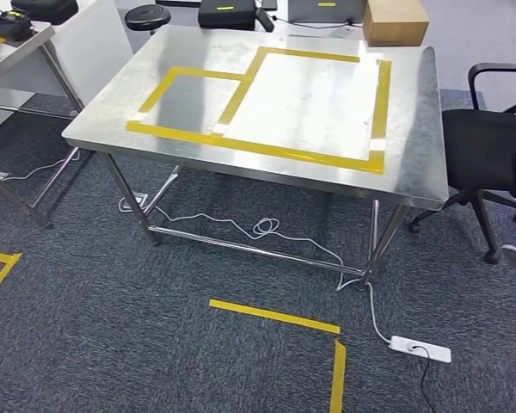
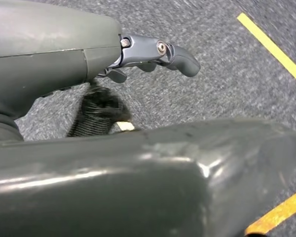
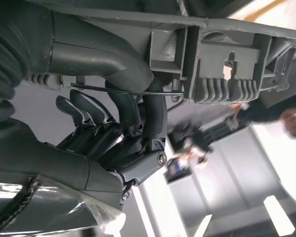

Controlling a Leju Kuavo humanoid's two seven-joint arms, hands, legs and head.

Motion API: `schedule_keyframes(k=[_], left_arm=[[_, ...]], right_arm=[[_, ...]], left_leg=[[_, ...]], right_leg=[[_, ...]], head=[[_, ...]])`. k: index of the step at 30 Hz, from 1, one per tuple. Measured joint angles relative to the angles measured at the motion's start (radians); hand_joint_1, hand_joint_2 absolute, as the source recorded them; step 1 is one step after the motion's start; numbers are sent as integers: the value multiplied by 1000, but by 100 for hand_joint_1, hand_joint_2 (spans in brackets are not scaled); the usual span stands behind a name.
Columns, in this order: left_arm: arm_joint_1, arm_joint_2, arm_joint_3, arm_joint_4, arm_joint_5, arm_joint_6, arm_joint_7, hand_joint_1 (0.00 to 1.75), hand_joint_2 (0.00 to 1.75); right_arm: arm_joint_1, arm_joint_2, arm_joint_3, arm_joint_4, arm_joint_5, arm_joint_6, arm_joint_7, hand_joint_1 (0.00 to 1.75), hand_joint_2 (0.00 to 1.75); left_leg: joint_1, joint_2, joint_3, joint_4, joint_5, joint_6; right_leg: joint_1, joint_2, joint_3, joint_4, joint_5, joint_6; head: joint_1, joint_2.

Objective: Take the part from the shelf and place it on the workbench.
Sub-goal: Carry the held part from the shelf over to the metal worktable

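Robot test lab or workshop set up in office-type room. Stainless steel workbench (image 1: 398,163) on metal legs, tabletop marked with yellow tape rectangles (image 1: 268,103). Second steel table (image 1: 15,43) at left edge. Grey carpet floor (image 1: 113,327) carrying yellow tape markers (image 1: 275,317), as for standing positions. White power strip (image 1: 420,348) and loose white cable (image 1: 261,228) trailing under workbench. Black office chair (image 1: 489,155) at right, black stool (image 1: 147,15) and cardboard box (image 1: 395,21) behind.

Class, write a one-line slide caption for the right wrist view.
Right hand grips a grey plastic part.
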Motion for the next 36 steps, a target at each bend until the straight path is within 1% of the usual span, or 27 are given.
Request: schedule_keyframes(k=[1, 2, 3, 4, 5, 6, 7, 8, 9, 10, 11, 13, 14, 15, 16, 17, 18, 19, 20, 21, 22, 23, 26, 28, 31, 33, 36], left_arm=[[0, 1, 0, 3, -3, 5, 0, 0, 0], [-1, 3, 0, 7, -4, 10, 0, 0, 0], [-1, 5, 0, 11, -5, 15, 0, 0, 0], [-3, 8, 0, 15, -6, 19, 0, 0, 0], [-4, 11, 0, 19, -6, 23, 1, 0, 0], [-5, 13, 0, 24, -6, 27, 2, 0, 0], [-7, 16, 0, 28, -7, 30, 3, 0, 0], [-7, 16, 0, 33, -7, 33, 5, 0, 0], [-7, 18, 0, 37, -8, 36, 7, 0, 0], [-8, 19, 0, 41, -8, 39, 8, 0, 0], [-8, 20, 0, 44, -9, 41, 9, 0, 0], [-8, 21, 0, 51, -10, 43, 9, 0, 0], [-8, 22, 0, 54, -11, 44, 9, 0, 0], [-8, 23, 0, 57, -11, 45, 9, 0, 0], [-8, 24, 0, 60, -11, 46, 9, 0, 0], [-9, 25, 0, 62, -11, 47, 9, 0, 0], [-9, 26, 0, 64, -11, 48, 9, 0, 0], [-10, 27, 0, 66, -11, 49, 9, 0, 0], [-11, 29, 0, 67, -11, 49, 9, 0, 0], [-11, 31, 0, 68, -11, 50, 9, 0, 0], [-11, 33, 0, 69, -10, 50, 9, 0, 0], [-11, 35, 0, 71, -7, 50, 9, 0, 0], [-11, 39, 1, 75, 14, 50, 1, 0, 0], [-12, 39, 2, 78, 29, 50, -4, 0, 0], [-12, 39, 7, 84, 44, 51, -5, 0, 0], [-13, 39, 13, 89, 57, 50, -10, 0, 0], [-13, 39, 24, 95, 80, 45, -22, 0, 0]], right_arm=[[18, -2, 23, 11, 48, -56, -37, 175, 175], [35, -4, 46, 23, 84, -107, -66, 175, 175], [50, -9, 70, 35, 108, -152, -87, 175, 175], [61, -13, 92, 47, 119, -187, -99, 175, 175], [68, -18, 110, 58, 125, -211, -105, 175, 175], [76, -22, 126, 69, 129, -232, -109, 175, 175], [86, -25, 139, 80, 132, -244, -110, 175, 175], [97, -29, 151, 90, 133, -252, -112, 175, 175], [110, -30, 162, 98, 133, -257, -115, 175, 175], [119, -32, 172, 105, 133, -259, -118, 175, 175], [124, -33, 181, 111, 135, -261, -123, 175, 175], [133, -34, 200, 120, 142, -271, -135, 175, 175], [138, -34, 210, 124, 147, -279, -142, 175, 175], [145, -34, 220, 128, 151, -286, -148, 175, 175], [151, -34, 228, 130, 154, -292, -153, 175, 175], [156, -34, 234, 132, 155, -296, -157, 175, 175], [161, -34, 239, 133, 156, -299, -160, 175, 175], [164, -33, 245, 135, 157, -301, -162, 175, 175], [167, -33, 249, 136, 158, -303, -163, 175, 175], [169, -32, 253, 138, 159, -305, -164, 175, 175], [171, -32, 257, 140, 160, -307, -164, 175, 175], [174, -31, 260, 140, 160, -308, -164, 175, 175], [182, -30, 265, 141, 154, -304, -164, 175, 175], [187, -26, 265, 140, 147, -294, -164, 175, 175], [190, -10, 253, 133, 144, -264, -168, 175, 175], [190, 1, 243, 129, 146, -244, -172, 175, 175], [188, 16, 225, 120, 149, -219, -178, 175, 175]], left_leg=[[-1, -2, 6, -12, 19, 5], [-2, -6, 30, -62, 55, 13], [-5, -17, 62, -133, 95, 23], [-7, -34, 92, -197, 123, 35], [-8, -48, 114, -247, 140, 44], [-10, -58, 125, -275, 144, 50], [-11, -61, 127, -284, 140, 52], [-11, -55, 129, -295, 142, 51], [-9, -48, 131, -305, 146, 50], [-6, -41, 134, -316, 151, 50], [-3, -34, 136, -326, 156, 50], [-1, -21, 137, -331, 160, 53], [-2, -15, 136, -331, 160, 52], [-1, -9, 136, -330, 160, 52], [0, -5, 137, -330, 159, 50], [2, -2, 137, -327, 157, 47], [4, 0, 137, -321, 153, 41], [4, 1, 135, -312, 148, 33], [3, 1, 132, -302, 142, 25], [0, 1, 128, -294, 137, 20], [-3, 1, 125, -288, 136, 20], [-4, 1, 124, -287, 137, 27], [-6, 1, 124, -290, 145, 52], [-5, 1, 125, -293, 147, 57], [-2, 1, 126, -296, 148, 56], [0, 1, 125, -297, 148, 48], [4, 1, 125, -299, 149, 18]], right_leg=[[2, 8, 0, 0, 1, -1], [5, 17, 0, 0, 1, -1], [7, 26, 1, 0, 1, -1], [9, 33, 0, 1, 2, 0], [9, 42, -2, 1, 4, 3], [7, 49, -6, 1, 6, 7], [5, 55, -11, 0, 10, 12], [3, 62, -14, -1, 13, 18], [2, 58, -19, 0, 12, 23], [2, 46, -28, 12, 2, 27], [3, 31, -45, 44, -20, 31], [-1, 0, -100, 163, -84, 40], [-3, -6, -127, 226, -109, 46], [-6, -9, -142, 264, -117, 51], [-9, -10, -140, 265, -106, 57], [-13, -13, -117, 224, -79, 62], [-17, -17, -79, 155, -45, 68], [-19, -21, -43, 87, -24, 72], [-20, -22, -15, 37, -12, 69], [-22, -22, 0, 11, -9, 65], [-22, -20, 2, 7, -13, 58], [-23, -19, 3, 8, -11, 51], [-21, -19, 1, 9, -10, 49], [-18, -19, 1, 9, -10, 44], [-12, -19, 0, 9, -11, 33], [-10, -19, -1, 10, -11, 30], [-8, -19, -2, 11, -11, 27]], head=[[0, 0], [0, 0], [0, 0], [2, 0], [3, 0], [2, 0], [1, 0], [-1, 0], [-2, 0], [1, 0], [3, 0], [8, 0], [8, 0], [8, 0], [8, 0], [8, 0], [8, 0], [10, 0], [12, 0], [12, 0], [11, 0], [7, 0], [0, 0], [-1, 0], [-1, 0], [-1, 0], [-1, 0]])
